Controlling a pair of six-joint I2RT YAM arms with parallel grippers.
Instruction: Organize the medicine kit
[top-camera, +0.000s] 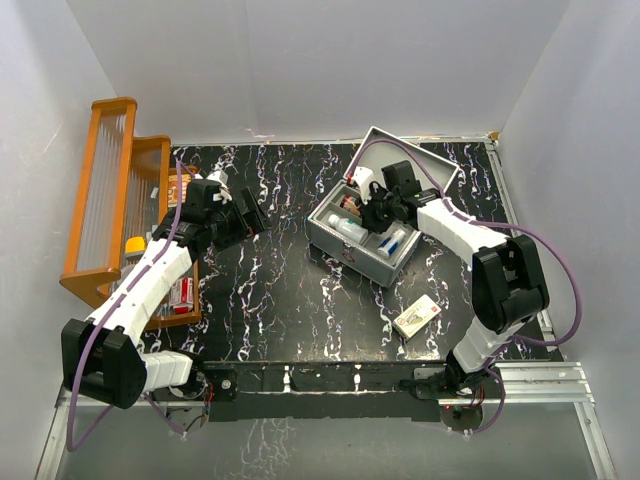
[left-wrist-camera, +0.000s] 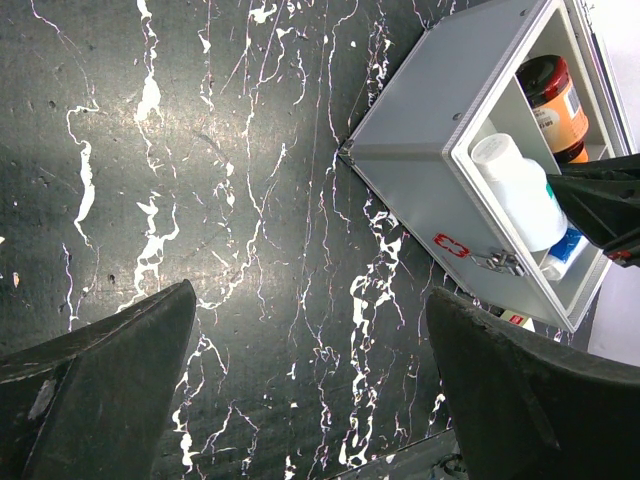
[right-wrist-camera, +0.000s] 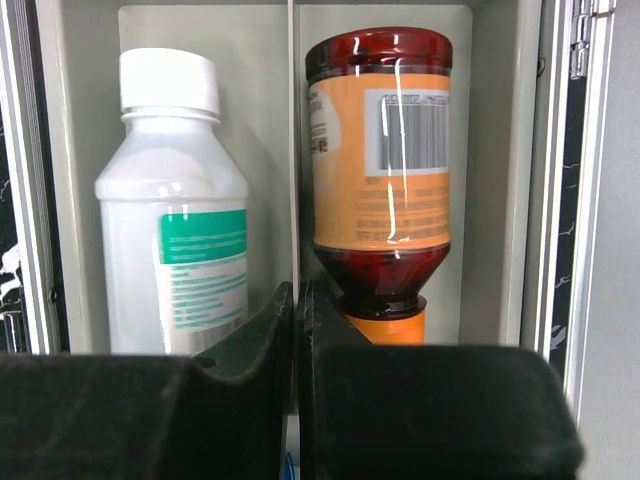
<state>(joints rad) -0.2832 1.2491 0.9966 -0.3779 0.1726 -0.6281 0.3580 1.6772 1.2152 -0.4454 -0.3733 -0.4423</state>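
Right wrist: medicine kit (right-wrist-camera: 492, 200) lies under right hand (right-wrist-camera: 297, 300).

We see a black table (top-camera: 290, 300) veined with white, and at its left edge an orange wooden rack (top-camera: 100, 190) with slatted sides. In it we can make out little beyond a yellow cap (top-camera: 134, 245) and a red pack (top-camera: 182, 293). A small flat white box (top-camera: 417, 316) lies alone on the table near the front right, with white walls (top-camera: 300, 60) around.

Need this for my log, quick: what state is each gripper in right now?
Left gripper: open, holding nothing, above the table.
Right gripper: shut on the thin divider of the open medicine kit.
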